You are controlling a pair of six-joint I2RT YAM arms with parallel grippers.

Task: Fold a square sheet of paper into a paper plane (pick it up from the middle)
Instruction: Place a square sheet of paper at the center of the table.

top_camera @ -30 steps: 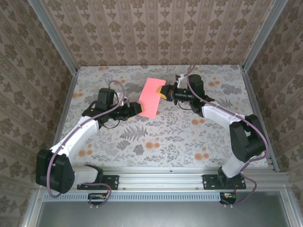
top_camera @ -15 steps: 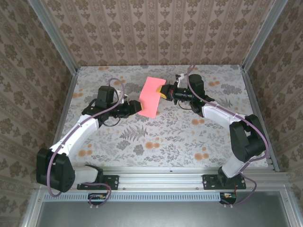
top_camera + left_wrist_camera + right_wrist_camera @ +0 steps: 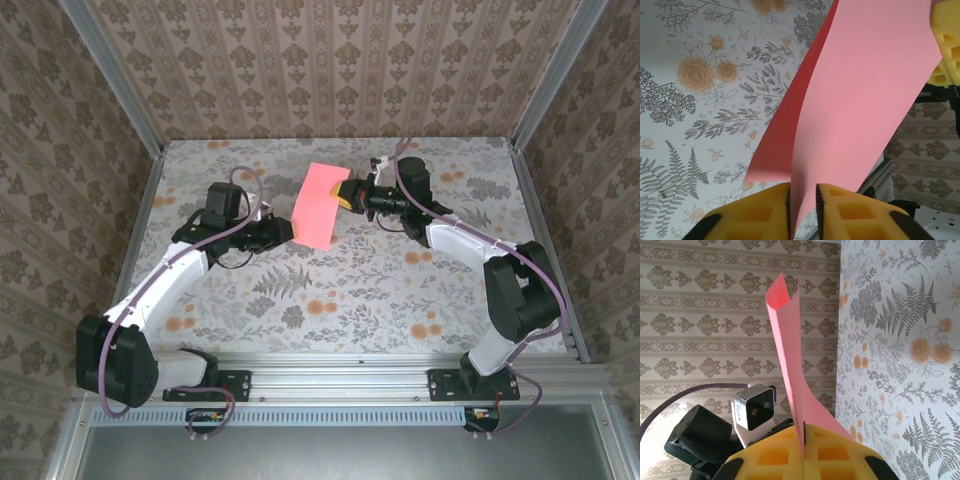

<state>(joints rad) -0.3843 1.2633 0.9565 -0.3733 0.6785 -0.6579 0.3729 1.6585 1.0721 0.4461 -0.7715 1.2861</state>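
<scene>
Right gripper (image 3: 804, 432): its yellow foam pads (image 3: 840, 452) were clamped on one edge of the thin coral-pink square sheet of paper (image 3: 320, 205).
Left gripper (image 3: 802, 195): jaws stood narrow round the opposite edge; whether they pinched it I could not tell.
Sheet: smooth, limp and bowed, hanging between the arms above the floral-printed table (image 3: 350, 285).
Advice: the pinch needed to be square and gentle, with no tugging.

A folded sheet of paper (image 3: 320, 205) is hanging above the far middle of the table (image 3: 350, 290) — the left gripper (image 3: 291, 228) is sitting at its left, nearer edge, with the paper passing between its fingers (image 3: 760, 212), and the right gripper (image 3: 343, 197) is pinching its right, farther edge, facing the left one.
</scene>
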